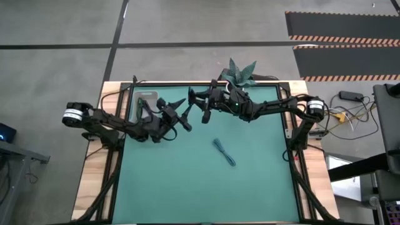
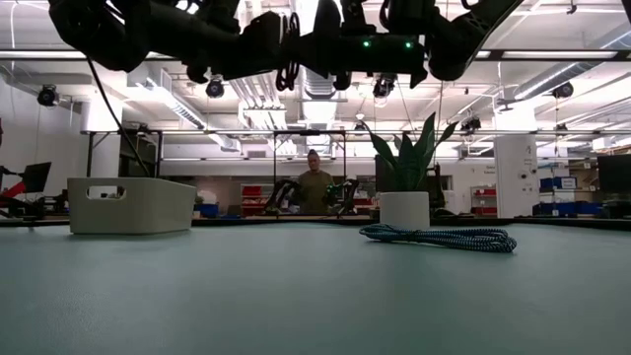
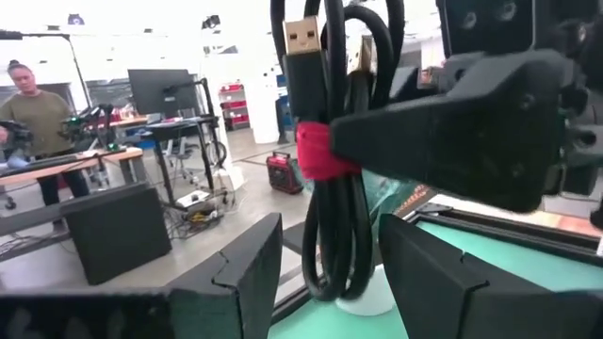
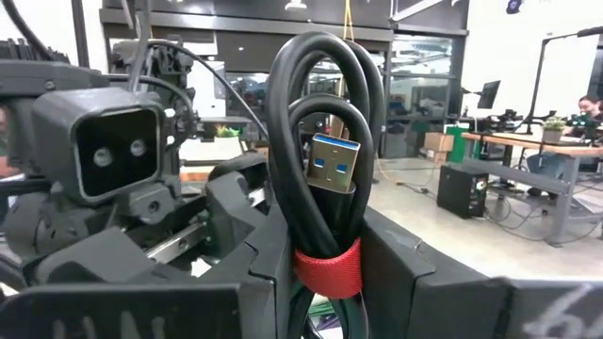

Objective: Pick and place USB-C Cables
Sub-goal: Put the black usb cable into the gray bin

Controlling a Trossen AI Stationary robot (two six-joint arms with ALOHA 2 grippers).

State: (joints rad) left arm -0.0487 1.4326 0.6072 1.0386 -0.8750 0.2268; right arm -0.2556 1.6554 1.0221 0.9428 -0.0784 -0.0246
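Mid-air meeting of the two arms above the back of the table. Your left gripper stands wide, its dark fingertips just short of the black and red cable, so it faces the bundle and does not clamp it. The bundle hangs upright, its long axis running vertically just beyond the gap, the red tie about halfway up and a gold plug at the top. The right gripper is closed on the same bundle and carries it, its fingers gripping around and below the red tie. The relation to watch: the cable still lies just beyond your left fingertips, so a closing would need a little further approach; judge first whether the left fingers would meet the bundle clear of the right fingers, which crowd the same stretch. From above, the two grippers face each other tip to tip, well clear of the mat. Below and towards the front, a teal-blue cable lies alone on the green mat, slanted, well apart from both arms. The pale bin sits at the back left corner, near the left arm; the potted plant stands at the back edge behind the right arm. Nothing stands between the grippers and the bin. Beyond the table, a person is in the room.
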